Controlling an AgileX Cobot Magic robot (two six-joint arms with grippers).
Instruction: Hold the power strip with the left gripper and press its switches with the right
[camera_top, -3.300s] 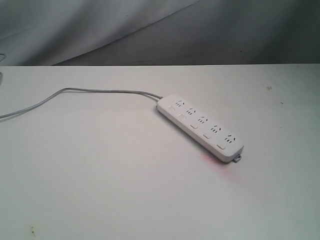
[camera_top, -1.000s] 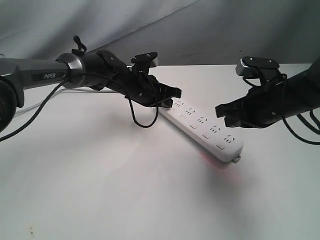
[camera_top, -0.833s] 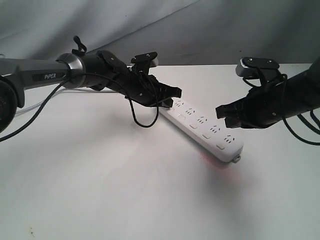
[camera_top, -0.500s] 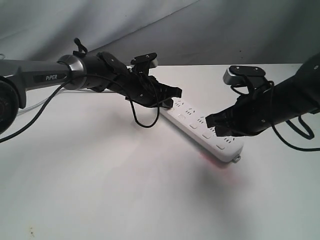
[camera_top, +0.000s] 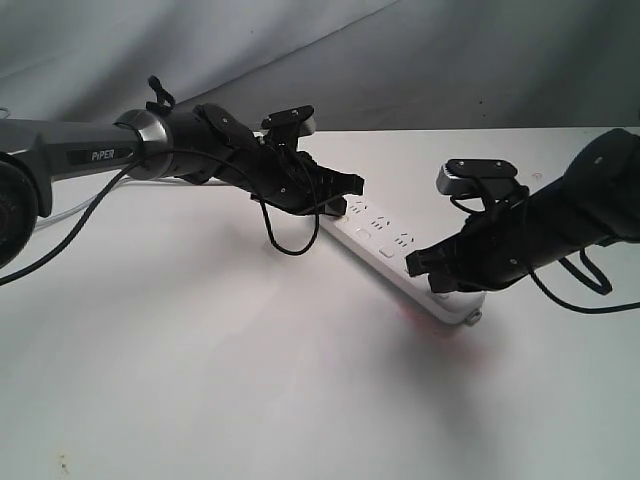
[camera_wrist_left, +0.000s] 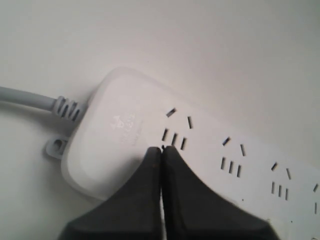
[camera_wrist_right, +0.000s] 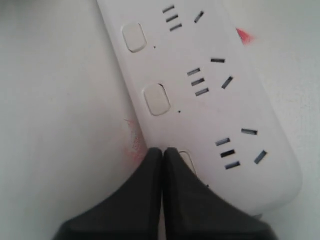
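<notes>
White power strip (camera_top: 378, 237) lies diagonally on the table (camera_top: 200, 380), its grey cable (camera_wrist_left: 25, 96) leaving one end. The left gripper (camera_wrist_left: 161, 150), jaws together, points at the outlets nearest the cable. The right gripper (camera_wrist_right: 162, 151), jaws likewise together, partly covers the last of the switches (camera_wrist_right: 156, 99) at the opposite end.
</notes>
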